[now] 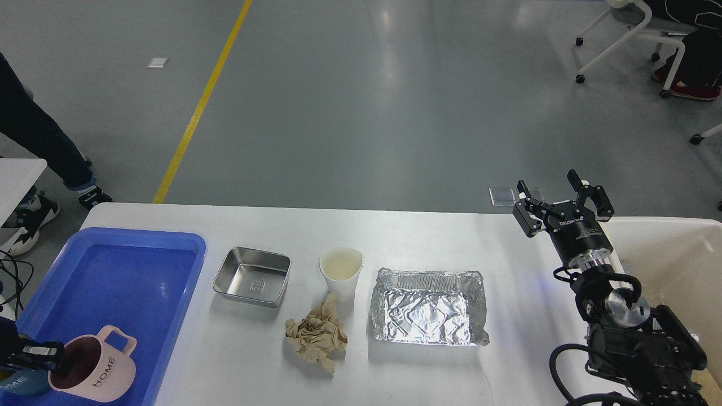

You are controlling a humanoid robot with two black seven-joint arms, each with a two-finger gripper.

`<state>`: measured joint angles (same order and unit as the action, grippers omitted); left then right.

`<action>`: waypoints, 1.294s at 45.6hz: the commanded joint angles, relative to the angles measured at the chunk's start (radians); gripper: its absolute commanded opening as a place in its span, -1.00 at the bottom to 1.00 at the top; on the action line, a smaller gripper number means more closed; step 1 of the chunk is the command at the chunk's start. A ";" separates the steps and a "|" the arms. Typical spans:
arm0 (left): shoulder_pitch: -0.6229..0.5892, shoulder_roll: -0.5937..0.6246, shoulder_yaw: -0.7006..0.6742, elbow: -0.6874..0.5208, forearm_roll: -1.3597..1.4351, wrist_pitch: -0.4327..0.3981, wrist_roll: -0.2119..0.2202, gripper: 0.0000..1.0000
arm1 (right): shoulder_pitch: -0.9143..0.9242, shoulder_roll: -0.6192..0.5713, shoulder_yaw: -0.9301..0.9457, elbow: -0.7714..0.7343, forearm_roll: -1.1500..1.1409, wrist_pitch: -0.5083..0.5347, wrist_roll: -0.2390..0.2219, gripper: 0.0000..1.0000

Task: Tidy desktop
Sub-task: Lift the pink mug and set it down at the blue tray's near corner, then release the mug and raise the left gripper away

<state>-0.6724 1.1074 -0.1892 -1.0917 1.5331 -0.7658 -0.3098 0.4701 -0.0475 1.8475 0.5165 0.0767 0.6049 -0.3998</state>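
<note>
Desk (428,228): wide white top with rounded corners, filling the near half of the scene; grey floor lies beyond its far edge.
Blue tray (186,265): on the desk's left end, its near-left part running out of view.
Pink mug (98,369): upright in the near part of the blue tray, marked HOME, handle towards the far right.
Left hand (42,356): at the near-left edge, dark, right at the pink mug's left rim; I cannot tell whether its fingers grip the rim or how far apart they stand.
Blue cup (20,386): only a sliver shows at the near-left corner, just beside the pink mug.
Steel dish (252,276): shallow, square, just right of the blue tray, resting on the desk.
Paper cup (340,273): upright, white, mid-desk, between the steel dish and the foil tray.
Crumpled brown paper (317,334): just near of the paper cup, touching or nearly touching its base.
Foil tray (427,307): rectangular, wrinkled, right of the paper cup, open side up.
Right hand (561,204): raised over the desk's far-right part, fingers spread wide, nothing between them.
Cream bin (671,254): at the right edge, beside the right arm.
Yellow line (203,101): runs across the floor, far left.
</note>
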 commanded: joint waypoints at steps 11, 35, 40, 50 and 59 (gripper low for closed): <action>-0.003 -0.028 0.001 0.016 -0.011 -0.010 0.044 -0.45 | -0.007 0.001 0.001 0.000 0.000 -0.001 0.001 1.00; -0.090 0.120 -0.050 -0.020 -0.244 -0.173 0.029 0.92 | -0.004 0.000 0.001 0.000 0.000 -0.001 0.001 1.00; -0.096 0.166 -0.122 -0.023 -0.336 -0.184 0.029 0.93 | -0.001 0.001 0.001 0.000 0.000 -0.002 -0.001 1.00; -0.092 0.247 -0.225 -0.030 -0.613 -0.188 -0.066 0.93 | 0.008 0.000 -0.002 0.002 0.000 -0.007 -0.001 1.00; -0.092 0.290 -0.234 -0.031 -0.673 -0.187 -0.231 0.93 | 0.013 0.003 -0.002 0.002 0.000 -0.008 0.001 1.00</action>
<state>-0.7628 1.3752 -0.4168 -1.1225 0.8805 -0.9542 -0.4349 0.4805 -0.0464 1.8455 0.5184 0.0767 0.5971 -0.3990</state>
